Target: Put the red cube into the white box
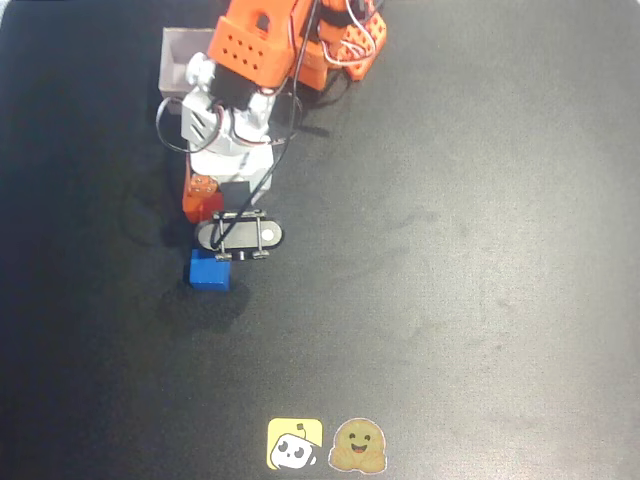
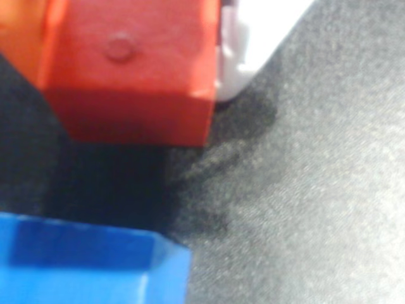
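Red cube [image 2: 130, 63] wedged between the gripper [image 2: 136, 57] fingers in the wrist view: orange finger [image 2: 25, 38] at its left face, white finger [image 2: 253, 38] at its right, both touching. Clamped on it, by the look of it, though lifted or resting on the black mat [image 2: 316, 190] cannot be told. Seen from overhead, cube [image 1: 203, 205] low under the white wrist, just above the blue cube [image 1: 211, 269]. White box [image 1: 183, 72] up-picture beside the arm's base, partly hidden by the orange arm. Next move likely a lift and a pull back toward the base, away from the blue cube. Stickers [image 1: 327, 444] close together at the bottom edge.
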Controlling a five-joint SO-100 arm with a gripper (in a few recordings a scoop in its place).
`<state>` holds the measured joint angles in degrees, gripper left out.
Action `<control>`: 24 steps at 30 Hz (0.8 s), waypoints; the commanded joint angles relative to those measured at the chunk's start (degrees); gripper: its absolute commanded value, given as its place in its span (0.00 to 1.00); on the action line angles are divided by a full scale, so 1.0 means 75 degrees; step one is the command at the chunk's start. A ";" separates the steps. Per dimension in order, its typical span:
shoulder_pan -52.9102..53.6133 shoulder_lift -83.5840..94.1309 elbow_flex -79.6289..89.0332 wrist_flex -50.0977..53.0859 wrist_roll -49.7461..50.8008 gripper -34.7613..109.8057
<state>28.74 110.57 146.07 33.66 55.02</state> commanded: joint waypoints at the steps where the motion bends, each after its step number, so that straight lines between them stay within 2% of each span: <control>1: 0.0059 0.0340 -0.0387 0.0270 0.0000 0.24; 10: 0.0527 0.1230 -0.1535 0.2402 0.0223 0.24; 24: 0.1957 0.2086 -0.1887 0.3715 -0.0082 0.24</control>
<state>42.01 124.01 135.53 59.77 56.43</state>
